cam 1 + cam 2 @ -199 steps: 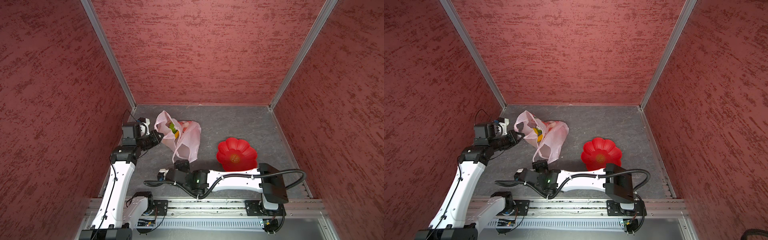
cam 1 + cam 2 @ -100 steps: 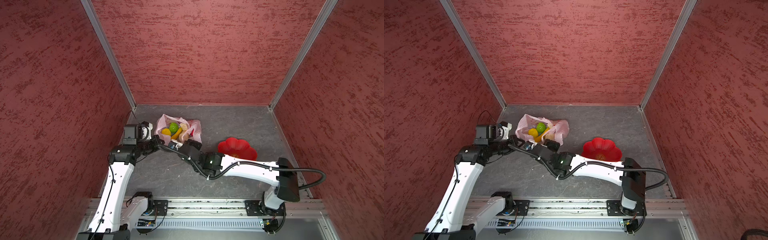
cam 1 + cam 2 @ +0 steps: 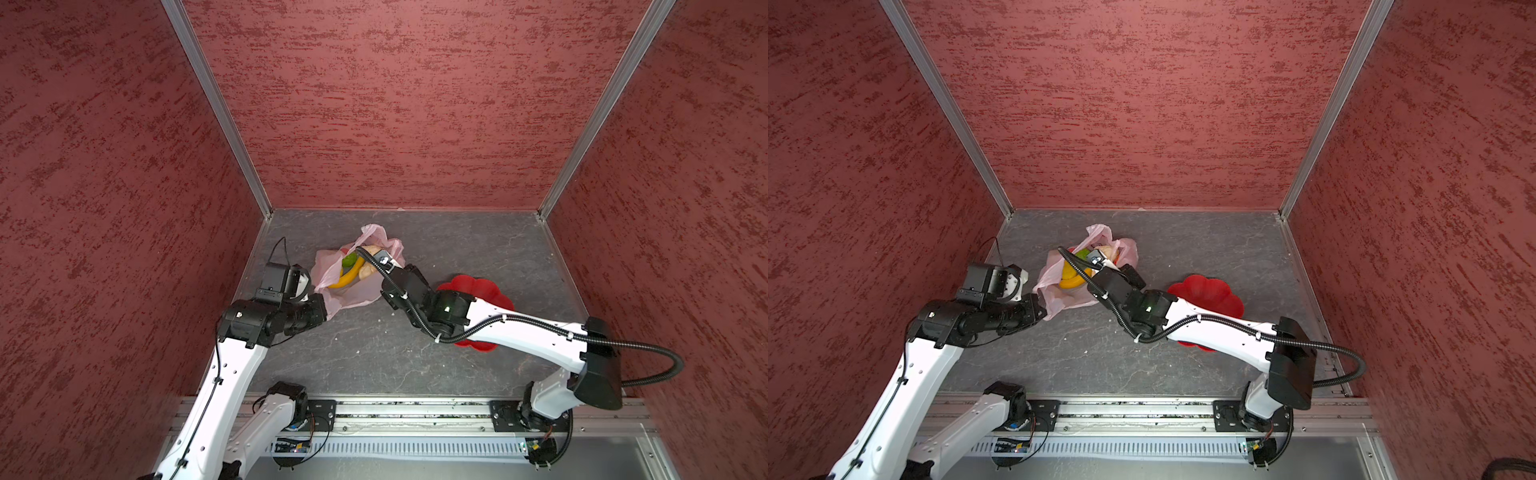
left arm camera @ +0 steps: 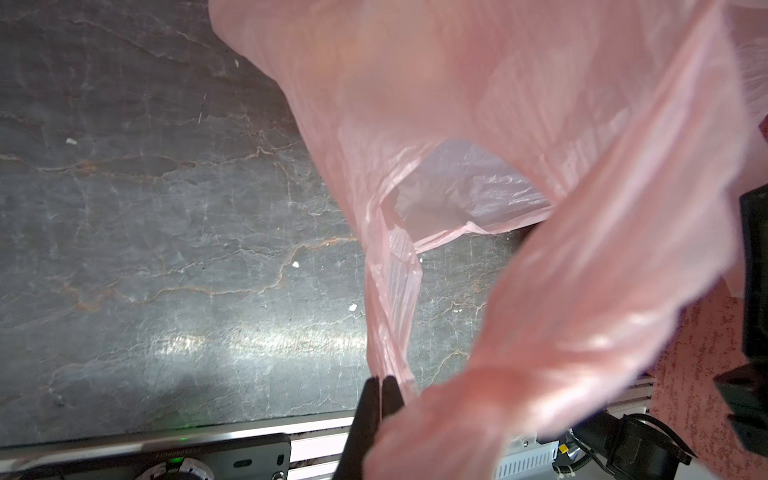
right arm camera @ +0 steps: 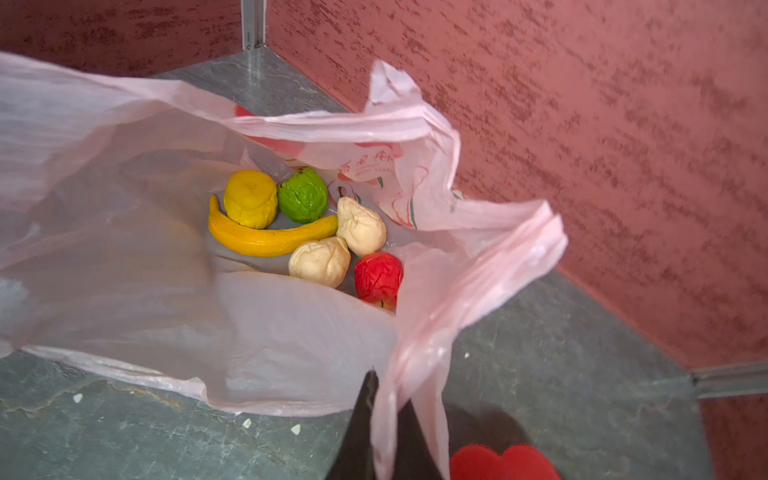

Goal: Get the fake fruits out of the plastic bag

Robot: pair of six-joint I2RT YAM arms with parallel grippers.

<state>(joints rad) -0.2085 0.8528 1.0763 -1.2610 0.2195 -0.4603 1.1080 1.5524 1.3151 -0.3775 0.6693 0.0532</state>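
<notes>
The pale pink plastic bag (image 3: pixel 353 296) (image 3: pixel 1054 300) lies near the back left of the floor, its mouth pulled open between both grippers. My left gripper (image 4: pixel 380 384) (image 3: pixel 325 306) is shut on a thin strip of the bag (image 4: pixel 457 104). My right gripper (image 5: pixel 384 395) is shut on a bunched handle of the bag (image 5: pixel 124 187). The fake fruits lie inside it: a banana (image 5: pixel 270 240), a yellow round one (image 5: pixel 250 198), a green one (image 5: pixel 302 194), two beige lumps (image 5: pixel 360 226) (image 5: pixel 319 262) and a red one (image 5: pixel 378 276).
A red flower-shaped dish (image 3: pixel 478 286) (image 3: pixel 1208 291) (image 5: pixel 503 461) sits on the grey floor right of the bag, partly under my right arm. Red textured walls close in the left, back and right. A metal rail (image 3: pixel 415 411) runs along the front.
My right arm swung from the front of the floor up to the bag and drew its handle rightward. The bag's mouth spread open and the fruits came into view.
</notes>
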